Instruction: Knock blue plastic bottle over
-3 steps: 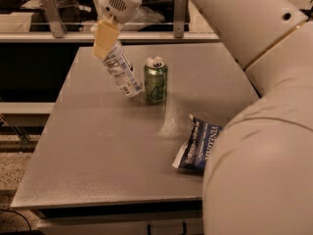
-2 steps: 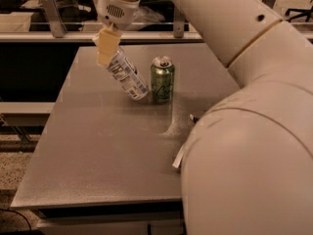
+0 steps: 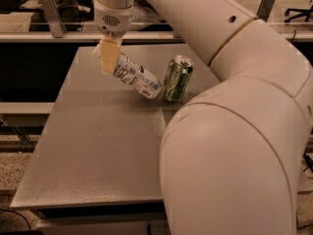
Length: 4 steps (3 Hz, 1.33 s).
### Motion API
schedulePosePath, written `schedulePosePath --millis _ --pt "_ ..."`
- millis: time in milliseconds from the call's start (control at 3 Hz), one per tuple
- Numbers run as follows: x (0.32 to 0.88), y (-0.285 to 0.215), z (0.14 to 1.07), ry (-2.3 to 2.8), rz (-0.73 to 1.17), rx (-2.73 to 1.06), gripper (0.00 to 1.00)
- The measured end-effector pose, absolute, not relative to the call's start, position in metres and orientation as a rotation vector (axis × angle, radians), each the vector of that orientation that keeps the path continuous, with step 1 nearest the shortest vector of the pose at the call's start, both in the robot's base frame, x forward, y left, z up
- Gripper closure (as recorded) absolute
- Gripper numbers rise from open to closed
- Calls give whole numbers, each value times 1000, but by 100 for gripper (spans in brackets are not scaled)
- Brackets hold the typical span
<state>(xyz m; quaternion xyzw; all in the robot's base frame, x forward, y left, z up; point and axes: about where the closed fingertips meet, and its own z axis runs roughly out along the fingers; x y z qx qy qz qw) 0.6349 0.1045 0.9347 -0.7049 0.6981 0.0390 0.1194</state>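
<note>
The blue plastic bottle (image 3: 136, 76) is tipped far over, its base low against the green soda can (image 3: 177, 78) and its top end raised to the left. My gripper (image 3: 108, 57) hangs from the wrist right at the bottle's top end, its tan fingers (image 3: 108, 53) pointing down and covering the cap. The bottle's white-and-blue label faces the camera. The can is tilted to the right on the grey table (image 3: 98, 151).
My large white arm (image 3: 234, 146) fills the right half of the view and hides the table's right side. A railing and shelf (image 3: 54, 31) run behind the table's far edge. The table's left and front edges drop to the floor.
The bottle has tipped further toward lying flat, its base sliding against the can. My gripper has stayed at its top end, moving lower. The arm now covers more of the right side.
</note>
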Motion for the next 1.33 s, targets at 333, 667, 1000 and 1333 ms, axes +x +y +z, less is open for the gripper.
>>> schedulePosePath --millis 333,667,1000,1333 --pt "631 108 926 2037 90 -2105 98" --pt "627 110 923 2037 81 -2125 75" --pt "621 111 917 2038 89 -2148 53" --pt "614 113 908 2041 105 -2172 29"
